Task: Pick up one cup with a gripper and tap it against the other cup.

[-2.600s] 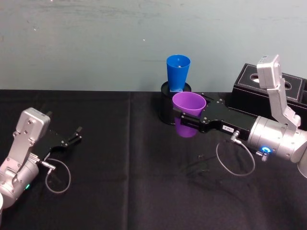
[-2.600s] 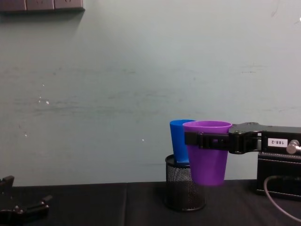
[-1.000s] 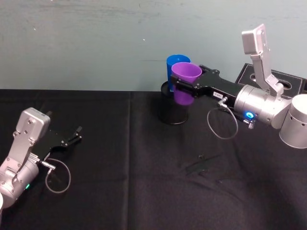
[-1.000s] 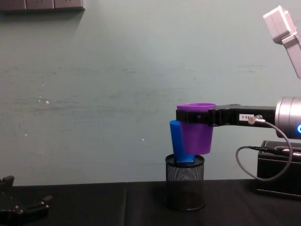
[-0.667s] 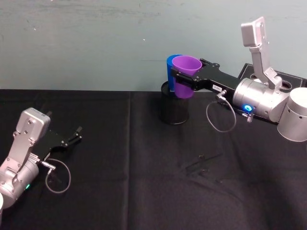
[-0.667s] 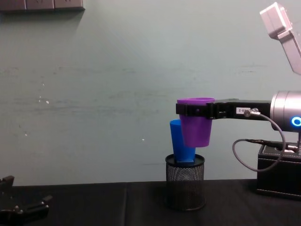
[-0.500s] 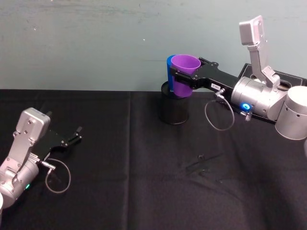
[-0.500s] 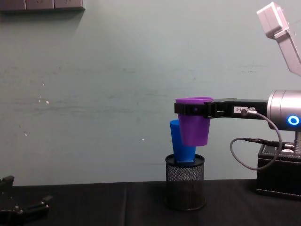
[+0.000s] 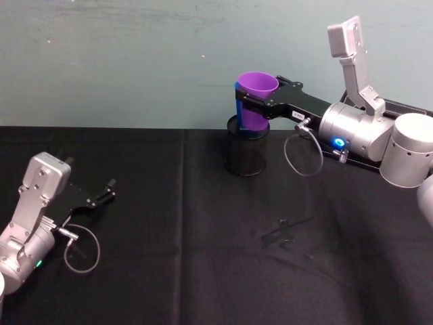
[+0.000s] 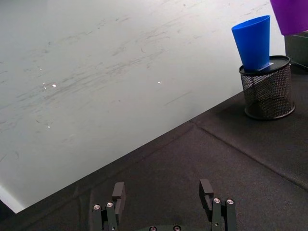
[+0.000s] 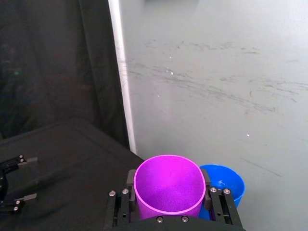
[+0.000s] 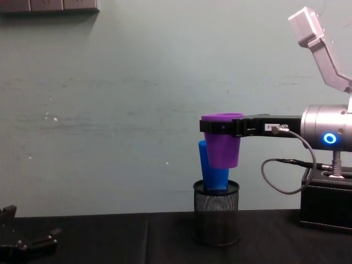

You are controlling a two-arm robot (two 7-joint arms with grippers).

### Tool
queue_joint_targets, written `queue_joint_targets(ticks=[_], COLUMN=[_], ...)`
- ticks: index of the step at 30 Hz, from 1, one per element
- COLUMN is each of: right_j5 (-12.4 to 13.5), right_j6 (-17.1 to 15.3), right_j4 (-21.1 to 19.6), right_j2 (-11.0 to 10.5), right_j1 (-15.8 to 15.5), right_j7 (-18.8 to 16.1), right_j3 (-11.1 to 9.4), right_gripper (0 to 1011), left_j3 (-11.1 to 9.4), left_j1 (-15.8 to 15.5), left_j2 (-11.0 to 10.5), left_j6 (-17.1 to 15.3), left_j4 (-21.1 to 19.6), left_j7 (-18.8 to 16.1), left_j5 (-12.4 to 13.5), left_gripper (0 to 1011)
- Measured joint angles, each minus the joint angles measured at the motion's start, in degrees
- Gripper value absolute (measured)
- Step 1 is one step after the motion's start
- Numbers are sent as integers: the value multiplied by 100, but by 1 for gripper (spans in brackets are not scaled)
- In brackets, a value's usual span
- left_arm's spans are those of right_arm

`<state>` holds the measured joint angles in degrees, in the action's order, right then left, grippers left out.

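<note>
Up over the black desk (image 9: 203, 237) your right tool (image 9: 253, 107) has moved toward the wall (image 9: 101, 61). Your left tool (image 10: 162, 191) lies released at the desk's left. The mesh pen holder (image 12: 216, 220) holds the blue cup (image 10: 253, 42); just beside it hangs the purple cup (image 12: 223, 153), grasped by your right tool.

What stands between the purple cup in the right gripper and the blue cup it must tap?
Nothing visible does. The right gripper holds the purple cup close beside the blue cup, which stands on the black mesh pen holder; whether they touch cannot be told. The left gripper rests far off, open.
</note>
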<state>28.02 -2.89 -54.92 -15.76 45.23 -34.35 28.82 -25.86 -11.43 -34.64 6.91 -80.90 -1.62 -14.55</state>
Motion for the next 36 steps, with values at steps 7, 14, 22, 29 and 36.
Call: queue_joint_targets(ticks=[7,14,22,29,36], right_j5=[-107,-192,-253,-303,-417], right_j6=[93,184,217,218,208], right_j4=[298,403,393,408,339], right_j2=[135,217,262,300,325], right_j1=[132,153,108,96,54], right_j7=[-44,-35,32,62,211], right_j3=[0,-70,-158,-193,-220], right_gripper=[748,748,748,748,748], left_j3=[0,0,0,0,0], left_j1=[0,0,0,0,0], left_j2=[0,0,0,0,0], left_j6=[0,0,0,0,0], left_j4=[0,0,0,0,0], left_j7=[0,0,0,0,0], left_j5=[0,0,0,0,0], left_gripper=[1011,1011,1011,1011,1011])
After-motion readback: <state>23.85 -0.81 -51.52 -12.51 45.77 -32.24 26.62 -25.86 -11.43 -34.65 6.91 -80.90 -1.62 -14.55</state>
